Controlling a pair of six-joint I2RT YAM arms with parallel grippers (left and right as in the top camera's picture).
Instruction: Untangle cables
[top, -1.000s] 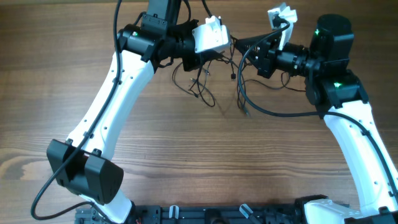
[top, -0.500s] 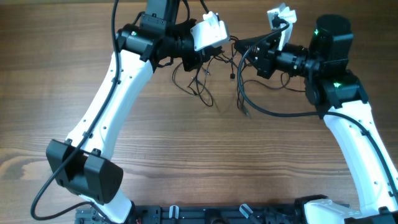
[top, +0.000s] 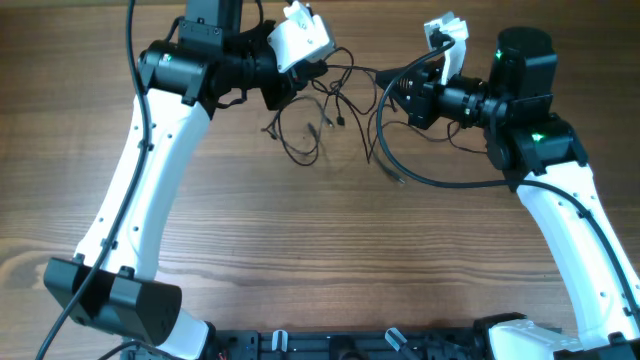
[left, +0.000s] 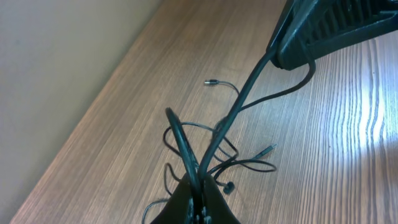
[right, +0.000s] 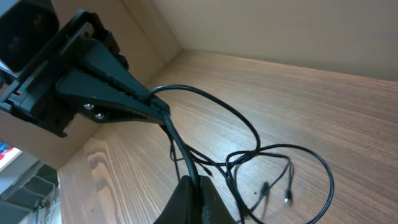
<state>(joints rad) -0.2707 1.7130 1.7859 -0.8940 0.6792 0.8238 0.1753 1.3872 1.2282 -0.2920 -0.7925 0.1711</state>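
Note:
The cables (top: 322, 118) are thin black wires in a loose tangle on the wooden table, between my two grippers at the far side. My left gripper (top: 303, 82) is shut on a few strands. In the left wrist view these cables (left: 231, 118) rise from the left gripper (left: 198, 190) toward the right gripper (left: 323, 31). The right gripper (top: 386, 88) is shut on a strand as well. In the right wrist view this taut cable (right: 180, 146) runs from the right gripper (right: 191, 190) to the left gripper (right: 163, 111). Silver-tipped plug ends (right: 287, 198) dangle below.
A thicker black cable (top: 440, 183) loops from the right arm down over the table. A pale wall (left: 56, 68) borders the table's far edge. Bare wood (top: 330, 250) spreads toward the near side.
The left arm has swung left and back with the strands in its jaws, dragging the tangle left and spreading it. The right arm has barely moved.

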